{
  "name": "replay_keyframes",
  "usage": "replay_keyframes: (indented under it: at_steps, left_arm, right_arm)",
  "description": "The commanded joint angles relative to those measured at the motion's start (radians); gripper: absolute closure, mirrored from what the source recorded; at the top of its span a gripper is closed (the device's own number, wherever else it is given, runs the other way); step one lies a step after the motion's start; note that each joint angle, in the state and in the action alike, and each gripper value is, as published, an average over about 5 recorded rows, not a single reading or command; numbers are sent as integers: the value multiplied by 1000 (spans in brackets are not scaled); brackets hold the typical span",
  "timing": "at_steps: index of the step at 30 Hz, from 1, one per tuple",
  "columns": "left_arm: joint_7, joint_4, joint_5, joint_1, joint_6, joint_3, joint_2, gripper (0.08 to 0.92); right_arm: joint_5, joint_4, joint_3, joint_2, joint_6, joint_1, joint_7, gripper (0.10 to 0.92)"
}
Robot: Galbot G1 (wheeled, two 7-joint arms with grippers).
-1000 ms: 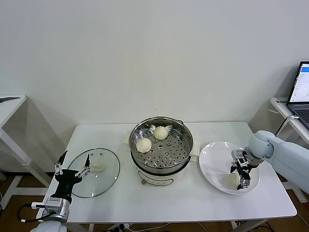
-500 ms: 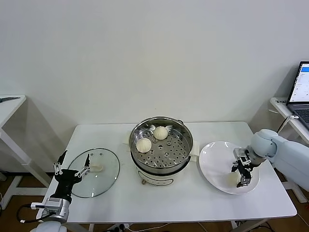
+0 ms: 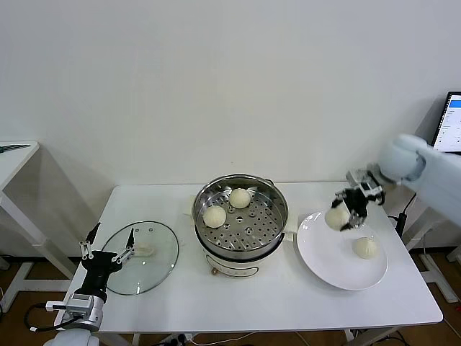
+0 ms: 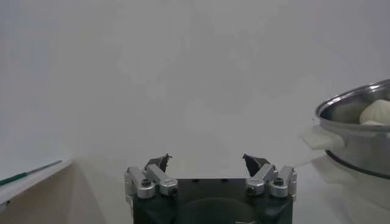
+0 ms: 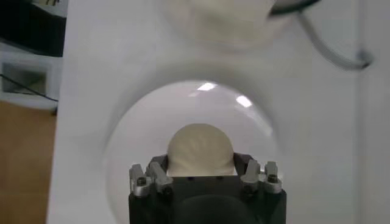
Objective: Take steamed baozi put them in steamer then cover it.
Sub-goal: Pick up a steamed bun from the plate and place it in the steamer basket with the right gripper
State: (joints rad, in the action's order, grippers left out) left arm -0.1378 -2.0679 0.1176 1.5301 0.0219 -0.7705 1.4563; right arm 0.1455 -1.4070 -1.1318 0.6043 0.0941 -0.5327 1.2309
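The shiny steamer [image 3: 242,229] stands mid-table with two steamed baozi [image 3: 214,215] [image 3: 240,197] on its perforated tray. My right gripper [image 3: 343,214] hangs above the white plate [image 3: 324,259], shut on a third baozi [image 3: 333,217]. The right wrist view shows that baozi [image 5: 200,146] gripped by the right gripper [image 5: 200,161] over the plate [image 5: 125,140]. Another baozi [image 3: 366,247] lies on the plate. My left gripper [image 3: 108,251] rests open at the table's left, by the glass lid [image 3: 148,267]. In the left wrist view the left gripper [image 4: 207,161] is empty, with the steamer [image 4: 356,137] far off.
The glass lid's white handle [image 3: 144,249] lies close to my left gripper. A laptop [image 3: 452,122] sits on a side table past the right edge, and another side table [image 3: 14,155] stands at the left.
My right gripper closed on a baozi on the plate and lifted it up and toward the steamer. A second baozi on the plate is now uncovered. The left arm stayed still.
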Motion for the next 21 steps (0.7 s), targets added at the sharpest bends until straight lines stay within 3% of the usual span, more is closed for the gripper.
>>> replay_keyframes:
  at_steps: [1,12,21]
  left_arm:
    - [-3,8,-3,-4,0,-2,-5,177]
    - [-7,25,-17,-17,2,-13,-15,177]
    - [-12,37,-24,-20,-2,-31,-17,177]
  right_arm:
    - [6,-88,-207,188,-354,-336,-33,330]
    - [-262,-59,-246,479,-609,-290,-159,330]
    - [-305,-40,-263,566,-670,-195,-189,330]
